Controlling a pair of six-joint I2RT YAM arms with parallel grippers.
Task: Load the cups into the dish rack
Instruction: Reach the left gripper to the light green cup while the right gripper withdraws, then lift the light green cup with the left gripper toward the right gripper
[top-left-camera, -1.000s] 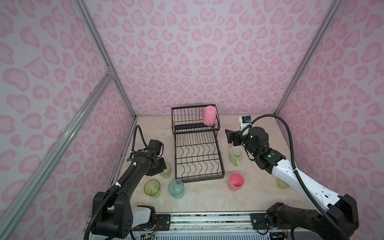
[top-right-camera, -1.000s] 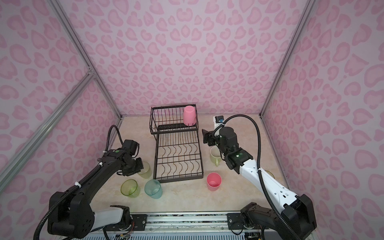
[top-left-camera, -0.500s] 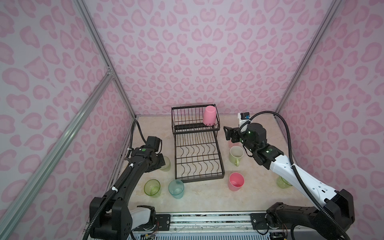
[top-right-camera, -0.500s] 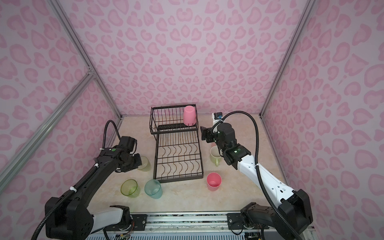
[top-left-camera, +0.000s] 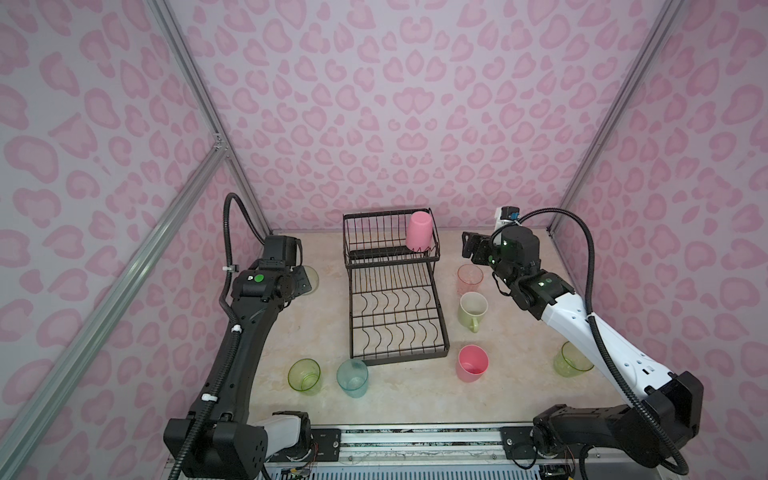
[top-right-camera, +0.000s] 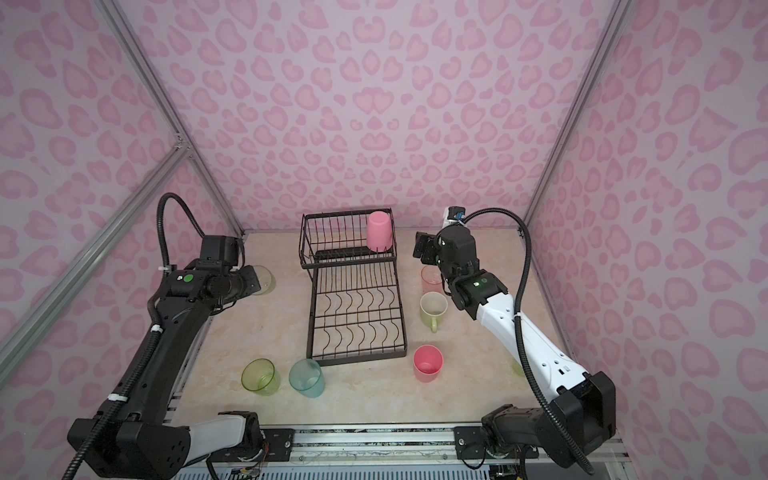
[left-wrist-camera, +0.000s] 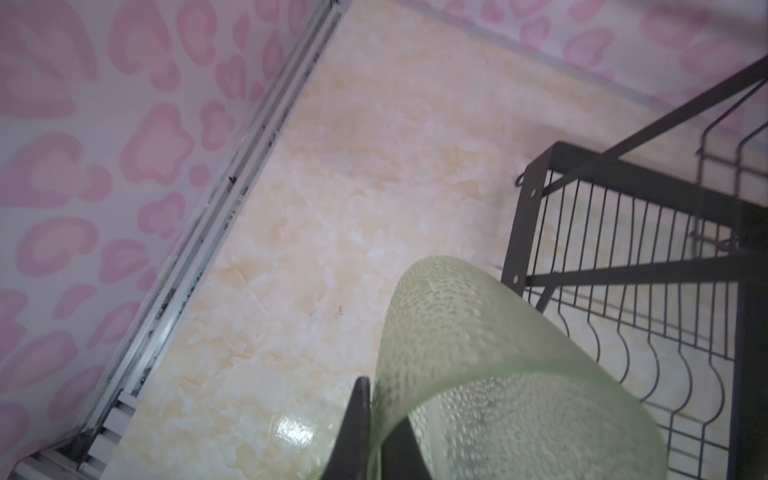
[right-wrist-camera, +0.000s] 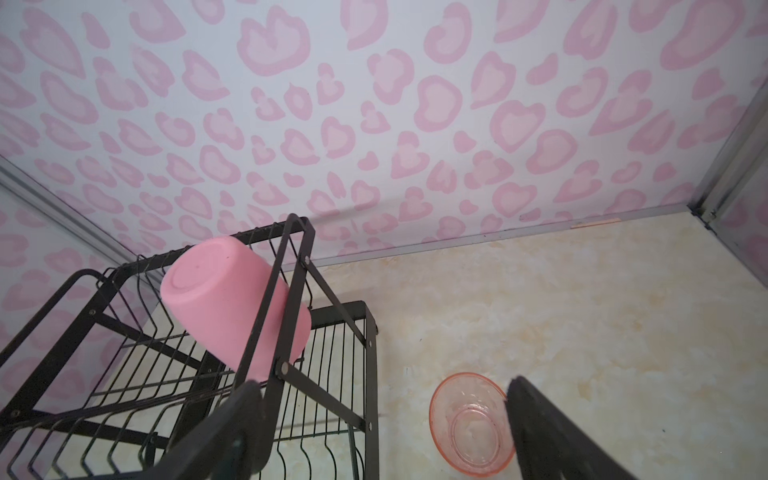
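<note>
Wrist view alone shows left end effector (left-wrist-camera: 376, 415) pinching frosted cup (left-wrist-camera: 478, 332)

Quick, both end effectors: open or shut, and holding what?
Left end effector: shut, pinching the wall of the frosted green cup.
Right end effector: open, holding nothing.

Soft even overhead light, top views sharp with dim vignetted corners, wrist views softer, white glare on tabletop (left-wrist-camera: 291, 432), close frosted cup (left-wrist-camera: 478, 340) blurred.
</note>
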